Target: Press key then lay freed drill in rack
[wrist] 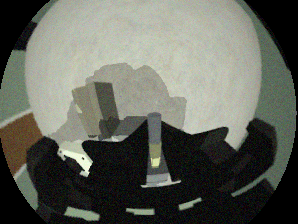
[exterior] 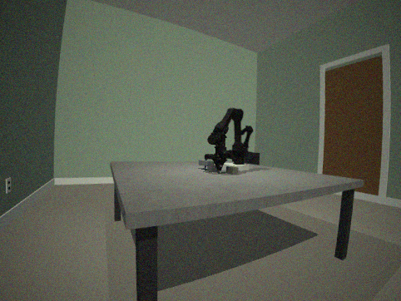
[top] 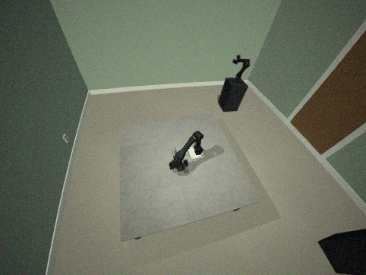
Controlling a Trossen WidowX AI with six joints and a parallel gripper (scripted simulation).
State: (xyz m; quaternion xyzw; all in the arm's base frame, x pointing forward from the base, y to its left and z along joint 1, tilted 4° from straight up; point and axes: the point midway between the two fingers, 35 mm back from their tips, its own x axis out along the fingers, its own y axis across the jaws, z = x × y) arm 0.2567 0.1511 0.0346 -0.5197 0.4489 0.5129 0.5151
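Your jaws (top: 180,167) (exterior: 219,168) are clenched on a slim grey-and-yellow piece (wrist: 154,131), low over the tabletop (top: 159,205) (exterior: 233,189) (wrist: 200,50). You have it standing roughly upright in the wrist view, its grey end up and its yellow part further down between the dark fingers. It looks like the drill, though you can't confirm that from its shape alone. Take that piece as your landmark for everything else.

To its left in the wrist view, apart from it, you have a tan-and-dark block (wrist: 95,110), slightly tilted in that picture. A low grey part (wrist: 131,124) lies close behind the piece, partly hidden by the jaws. Further left of your landmark and lower in the picture is a white plate (top: 194,154) (exterior: 239,166) (wrist: 76,159), the one your arm (top: 187,146) (exterior: 235,114) stands on. In the exterior view, a pale grey block (exterior: 232,170) sits just right of where you have the piece gripped, and a smaller grey part (exterior: 202,162) sits to the left. You can't tell from these pictures which part is the key or the rack, nor whether the drill is free.
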